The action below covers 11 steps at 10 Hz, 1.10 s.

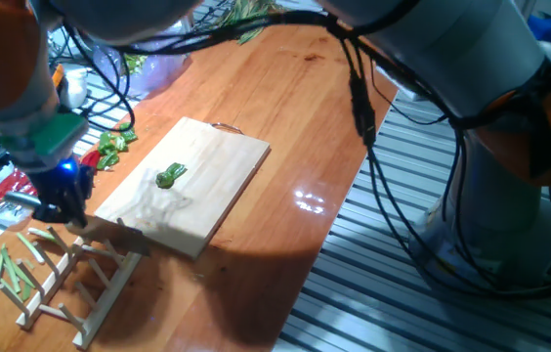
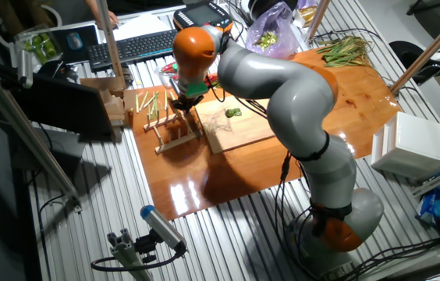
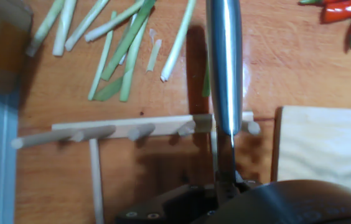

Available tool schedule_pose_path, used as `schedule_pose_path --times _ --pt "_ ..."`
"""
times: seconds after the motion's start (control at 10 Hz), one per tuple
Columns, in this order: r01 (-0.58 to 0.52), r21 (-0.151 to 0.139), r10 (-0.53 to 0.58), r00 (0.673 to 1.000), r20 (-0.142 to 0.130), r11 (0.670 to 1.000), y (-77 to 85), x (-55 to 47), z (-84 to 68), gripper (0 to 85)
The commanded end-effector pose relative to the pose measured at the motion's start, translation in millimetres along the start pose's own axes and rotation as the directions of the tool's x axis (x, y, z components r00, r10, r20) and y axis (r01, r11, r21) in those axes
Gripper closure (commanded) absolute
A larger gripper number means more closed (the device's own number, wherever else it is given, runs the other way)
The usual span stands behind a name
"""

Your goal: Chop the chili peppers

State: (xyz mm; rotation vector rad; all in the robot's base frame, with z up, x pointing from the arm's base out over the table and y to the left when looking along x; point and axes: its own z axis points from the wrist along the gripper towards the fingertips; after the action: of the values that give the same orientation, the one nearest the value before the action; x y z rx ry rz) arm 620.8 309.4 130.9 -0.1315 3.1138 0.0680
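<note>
A small curled green chili pepper (image 1: 170,176) (image 2: 233,112) lies near the middle of the pale wooden cutting board (image 1: 219,156) (image 2: 247,133), whose corner shows in the hand view (image 3: 325,143). My gripper (image 1: 61,205) (image 2: 182,101) (image 3: 225,183) hovers off the board's left end, over a wooden peg rack (image 1: 80,274) (image 3: 132,127). A steel knife (image 3: 224,62) runs straight out from the gripper across the rack. Its middle, where handle meets blade, sits inside the gripper, which looks shut on it. The fingers themselves are hidden.
Pale-green stalk strips (image 3: 119,43) (image 1: 2,274) lie beyond the rack. Red chilies (image 3: 343,9) and more green peppers (image 1: 111,145) rest near the board's far-left corner. A clear bag of greens (image 2: 271,35) and a keyboard (image 2: 134,47) sit behind. Cables hang over the table.
</note>
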Motion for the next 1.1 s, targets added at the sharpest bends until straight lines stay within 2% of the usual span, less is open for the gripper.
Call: schedule_pose_path --times 0.0,0.1,0.3,0.4,0.5,0.6,0.9,1.0 --pt "-0.011 -0.001 0.011 1.000 0.006 1.000 -1.6 3.1 -27.3 85.0" --pt "-0.020 -0.020 0.021 1.000 0.016 1.000 -6.8 8.1 -34.9 85.0" --pt "-0.020 -0.017 0.021 1.000 0.019 1.000 -14.9 15.1 -46.3 85.0" --pt "-0.017 -0.015 0.017 1.000 0.011 1.000 -20.6 17.2 -51.3 85.0" --pt "-0.016 -0.020 0.016 1.000 0.005 1.000 -28.2 18.4 -55.8 85.0" --pt "-0.014 -0.012 0.014 1.000 0.005 1.000 -37.7 19.4 -58.6 85.0" --pt "-0.041 0.010 0.041 0.999 0.007 0.999 -78.0 15.9 -50.8 85.0" --pt "-0.076 0.005 0.076 0.997 -0.001 0.997 -90.4 18.5 -46.1 85.0"
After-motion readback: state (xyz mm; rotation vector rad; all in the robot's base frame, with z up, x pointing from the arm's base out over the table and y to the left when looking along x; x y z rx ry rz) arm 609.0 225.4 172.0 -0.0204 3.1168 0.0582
